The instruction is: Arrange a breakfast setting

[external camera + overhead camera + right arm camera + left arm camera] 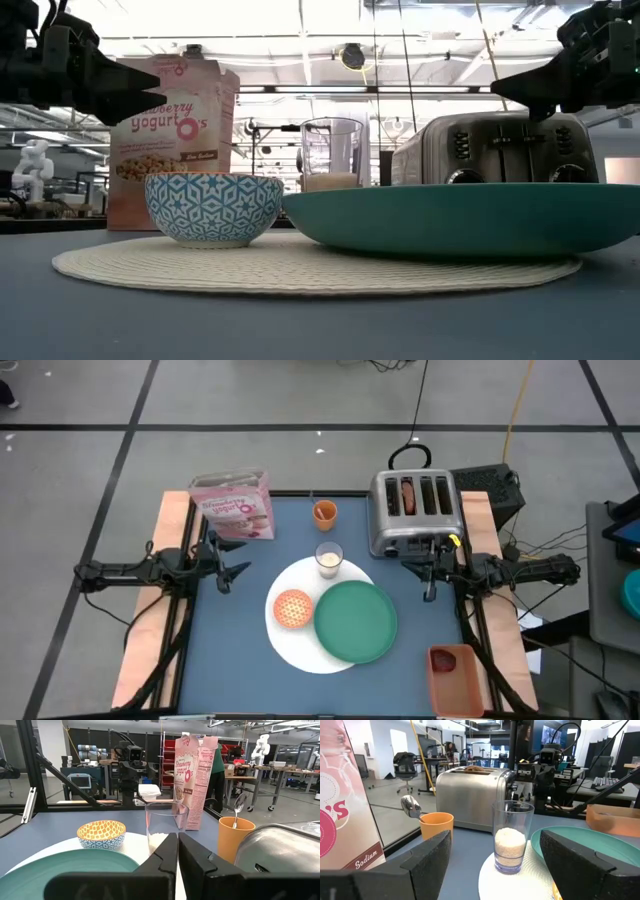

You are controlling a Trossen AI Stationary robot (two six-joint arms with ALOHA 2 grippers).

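Large white round placemat at the middle of the blue worktop, carrying a small cereal bowl on its left part and a green round plate overlapping its right part, with a milk glass at its far edge and an orange cup holding a spoon farther back. Behind these, a pink cereal box at the back left and a silver toaster at the back right with a brown bagel in one slot. Left hand raised beside the cereal box, fingers spread wide and empty; right hand raised in front of the toaster, fingers pressed together, holding nothing.
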